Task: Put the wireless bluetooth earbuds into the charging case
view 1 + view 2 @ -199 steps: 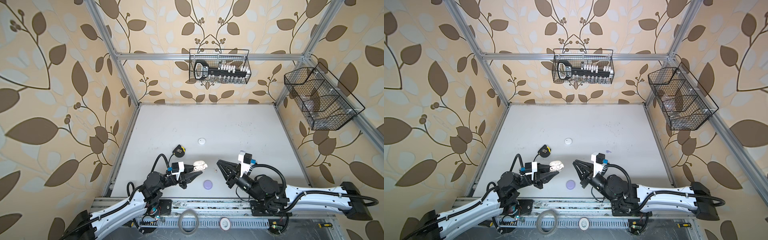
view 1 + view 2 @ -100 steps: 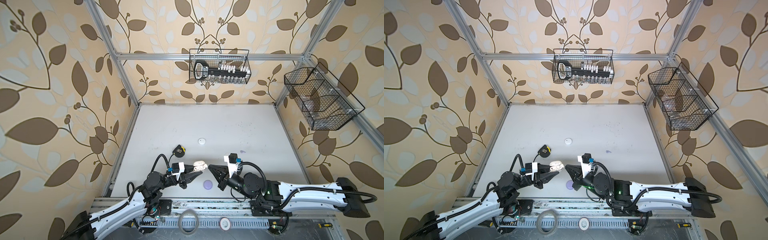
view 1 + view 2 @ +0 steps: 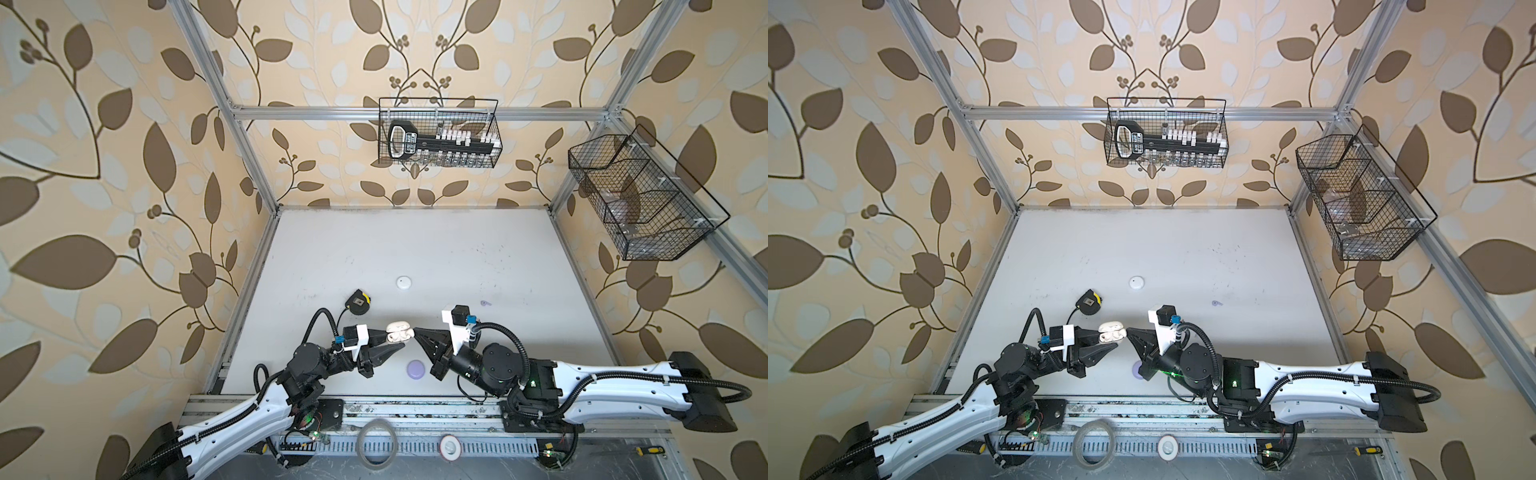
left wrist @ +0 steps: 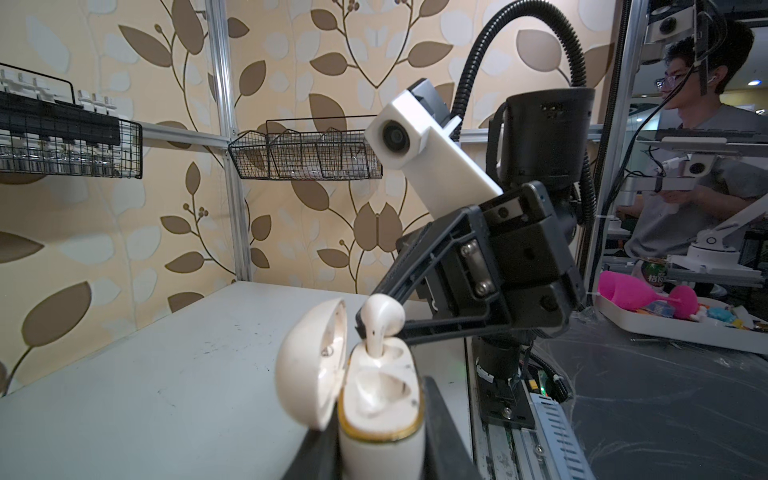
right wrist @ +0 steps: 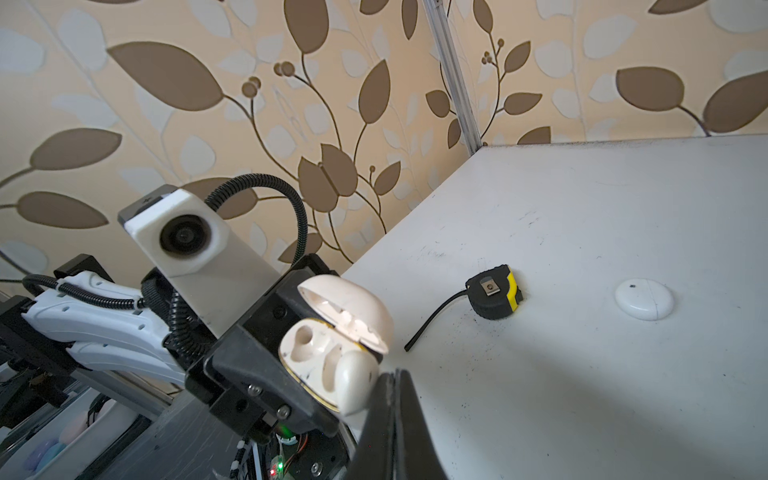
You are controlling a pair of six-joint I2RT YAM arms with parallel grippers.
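I have the left gripper (image 3: pixel 394 340) clamped on the open cream charging case (image 4: pixel 380 399), cream earbud (image 4: pixel 381 320) stem partway into one socket, right gripper (image 5: pixel 390 376) closed, tip against the bud head; I'd push along the socket axis, no side load.

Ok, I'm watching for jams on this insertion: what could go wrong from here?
1. The earbud sits only stem-deep in the charging case, head proud; a skewed push from the shut right gripper could jam it or flick it out.
2. The left gripper clamps the charging case low on its body, so pressing may twist it.
3. The open lid stands close beside the earbud and might get knocked shut.
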